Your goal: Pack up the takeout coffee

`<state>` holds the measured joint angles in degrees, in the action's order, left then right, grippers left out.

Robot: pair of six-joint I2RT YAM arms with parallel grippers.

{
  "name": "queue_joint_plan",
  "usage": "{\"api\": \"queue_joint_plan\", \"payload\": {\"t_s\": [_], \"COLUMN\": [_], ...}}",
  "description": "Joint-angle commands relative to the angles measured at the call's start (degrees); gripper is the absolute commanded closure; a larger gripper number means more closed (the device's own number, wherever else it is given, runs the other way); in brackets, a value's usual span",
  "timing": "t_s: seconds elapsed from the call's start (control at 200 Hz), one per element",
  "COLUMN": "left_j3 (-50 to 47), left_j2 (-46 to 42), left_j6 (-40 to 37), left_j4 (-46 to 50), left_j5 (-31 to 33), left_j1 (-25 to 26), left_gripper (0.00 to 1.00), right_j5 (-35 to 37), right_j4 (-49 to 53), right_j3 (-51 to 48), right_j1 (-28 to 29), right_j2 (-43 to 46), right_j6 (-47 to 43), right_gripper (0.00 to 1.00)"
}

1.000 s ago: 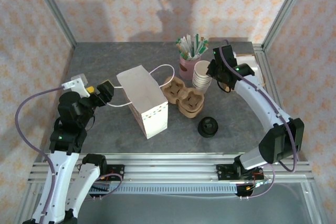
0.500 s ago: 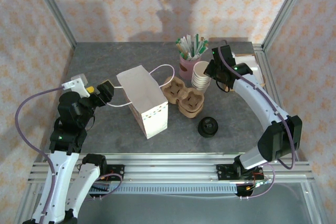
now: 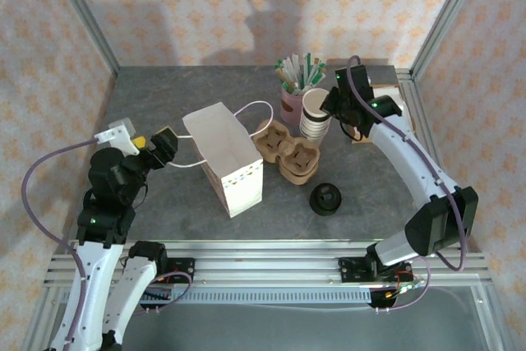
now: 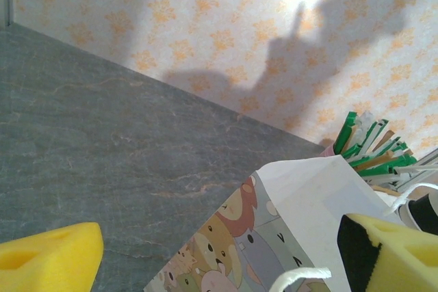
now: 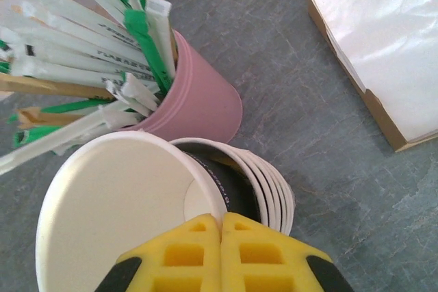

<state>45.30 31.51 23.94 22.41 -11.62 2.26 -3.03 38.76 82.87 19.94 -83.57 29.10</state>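
Note:
A black cup lid lies on the table, in front of the carrier and away from both grippers. My right gripper [image 3: 330,109] [image 5: 220,220] is shut on the rim of a lidless cream paper cup [image 3: 315,101] [image 5: 113,213]. It holds that cup tilted just above the stack of paper cups [image 3: 314,127] [image 5: 270,186]. My left gripper [image 3: 164,147] [image 4: 219,258] is open beside the white paper bag [image 3: 226,158] [image 4: 308,203]. The bag's string handle [image 4: 301,277] lies between its yellow fingers.
A pink cup of wrapped straws [image 3: 294,92] [image 5: 195,97] stands right behind the stack. A brown cardboard cup carrier [image 3: 288,152] lies next to the bag. A box of white paper [image 3: 382,108] [image 5: 383,46] sits at the right edge, near the frame post.
My right gripper has moved up and slightly back, drawing the top cream cup out of the stack and tilting it. The left arm has barely shifted.

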Motion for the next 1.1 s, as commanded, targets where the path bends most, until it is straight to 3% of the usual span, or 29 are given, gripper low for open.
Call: {"api": "queue_joint_plan", "payload": {"t_s": [0.0,0.215,0.445,0.681,1.091], "left_j3": [-1.3,-2.0,-1.9,-1.8,-2.0], "left_j2": [-1.9,-2.1,-1.7,-1.1,-0.5], "left_j6": [-0.6,-0.8,-0.9,-1.1,-0.6], "left_j4": [-3.4,-6.3,-5.6,-5.1,-5.1], "left_j5": [-1.2,-6.8,-5.9,-4.7,-4.1], "left_j1": [0.2,0.2,0.3,0.3,0.3], "left_gripper": [0.09,0.08,0.07,0.06,0.05], "right_j5": [-0.5,-1.2,-6.7,-4.8,-1.5], "right_j4": [2.0,4.5,6.5,12.6,8.7], "right_j3": [3.4,6.5,6.5,3.5,-22.5], "right_j1": [0.1,0.1,1.6,12.5,29.5], "right_j2": [3.3,7.1,14.7,21.8,28.3], "right_j6": [-1.1,-2.1,-1.6,-1.3,4.8], "right_gripper": [1.0,1.0,1.0,1.0,1.0]}}
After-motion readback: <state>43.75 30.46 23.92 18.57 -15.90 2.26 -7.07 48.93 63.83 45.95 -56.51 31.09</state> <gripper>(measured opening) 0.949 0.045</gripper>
